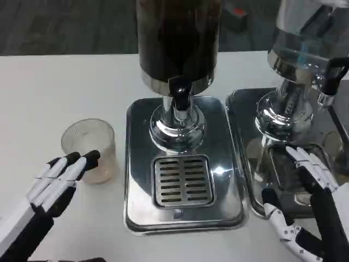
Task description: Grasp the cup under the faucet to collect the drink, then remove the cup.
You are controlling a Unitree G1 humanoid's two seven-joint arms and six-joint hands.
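Glossy metal tray (136, 164), frosted plastic cup (90, 143)

At frame center a dark drink dispenser (179, 43) stands on a chrome base (182, 210) with a slotted drip grate (183, 180) below its faucet (180, 94). A clear plastic cup (90, 148) sits on the white surface (49, 93) at left, beside the base. The left hand (59, 180) reaches toward it from the lower left, its fingers (87, 159) near the cup's side. The right hand (308, 202) hovers spread at lower right, over a second dispenser's tray (245, 109).

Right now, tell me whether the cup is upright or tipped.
Upright. The clear cup stands on the white table, open rim upward, left of the drip tray. The left hand reaches beside it.
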